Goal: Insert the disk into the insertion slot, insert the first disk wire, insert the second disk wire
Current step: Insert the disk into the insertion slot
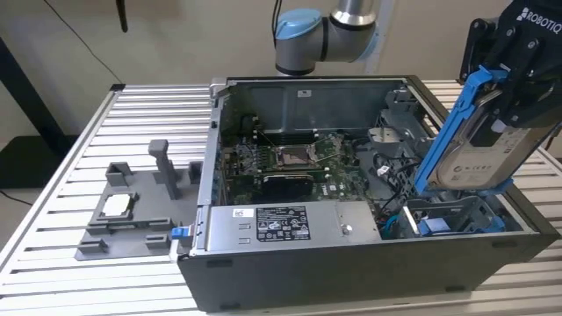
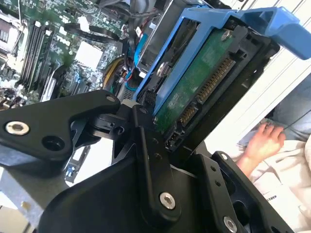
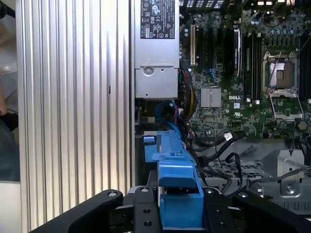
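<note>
My gripper [image 1: 520,89] is shut on the disk [image 1: 481,155], a silver-grey drive in a bright blue bracket. It hangs tilted on edge at the exterior view's right. Its lower end is just above the insertion slot [image 1: 449,218], the grey metal bay with blue tabs in the near right corner of the open computer case. The second wrist view shows the disk's green circuit board and connector [image 2: 201,85] between my black fingers [image 2: 146,145]. In the first wrist view the blue bracket [image 3: 177,177] points toward the bay. Black and blue cables [image 1: 393,172] lie beside the bay; I cannot tell which are the disk wires.
The case [image 1: 369,276] lies open on a slatted metal table [image 1: 62,197]. Inside are a motherboard [image 1: 290,164] and a power supply [image 1: 281,227]. A grey plastic tray with upright posts [image 1: 131,224] holds a small silver chip [image 1: 117,206]. A person's hand [image 2: 265,141] rests beyond the table.
</note>
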Robot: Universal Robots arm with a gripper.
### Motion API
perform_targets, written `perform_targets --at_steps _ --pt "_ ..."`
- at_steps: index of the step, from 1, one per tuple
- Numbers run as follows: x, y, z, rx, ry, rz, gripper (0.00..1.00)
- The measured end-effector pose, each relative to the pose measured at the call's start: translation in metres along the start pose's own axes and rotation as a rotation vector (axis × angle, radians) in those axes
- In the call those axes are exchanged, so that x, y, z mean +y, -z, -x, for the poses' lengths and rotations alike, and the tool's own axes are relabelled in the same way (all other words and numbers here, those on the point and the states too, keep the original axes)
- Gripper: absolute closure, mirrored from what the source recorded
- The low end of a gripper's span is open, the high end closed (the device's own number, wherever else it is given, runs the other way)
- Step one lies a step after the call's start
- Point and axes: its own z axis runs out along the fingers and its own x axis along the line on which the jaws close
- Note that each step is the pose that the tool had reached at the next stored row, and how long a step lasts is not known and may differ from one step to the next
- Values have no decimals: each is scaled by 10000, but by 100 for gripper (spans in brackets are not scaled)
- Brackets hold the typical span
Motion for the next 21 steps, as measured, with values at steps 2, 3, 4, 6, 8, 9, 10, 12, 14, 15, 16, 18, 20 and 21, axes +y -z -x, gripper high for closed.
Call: perform_targets --at_steps 2,3,4,6,8,9,10,12,14,15,16,18,20,21 --pt "-1 -22 0 0 1 -1 67" --pt "-3 -36 0 1 2 -1 67" --pt "-3 -51 0 1 1 -1 67" --pt "-5 -85 0 0 1 -2 67" --pt "-13 -123 0 0 2 -2 67" --pt "-17 -140 1 0 3 -2 67" --pt "-21 -155 1 -1 6 -2 67" --pt "-34 -184 1 0 12 -3 67" --pt "-57 -213 2 2 22 -3 67" --pt "-70 -230 2 1 26 -3 67" --pt "-82 -245 2 2 32 -3 67" --pt "-100 -280 3 1 43 -3 67" --pt "-110 -315 3 3 53 -3 67" --pt "-113 -334 3 2 57 -3 67"
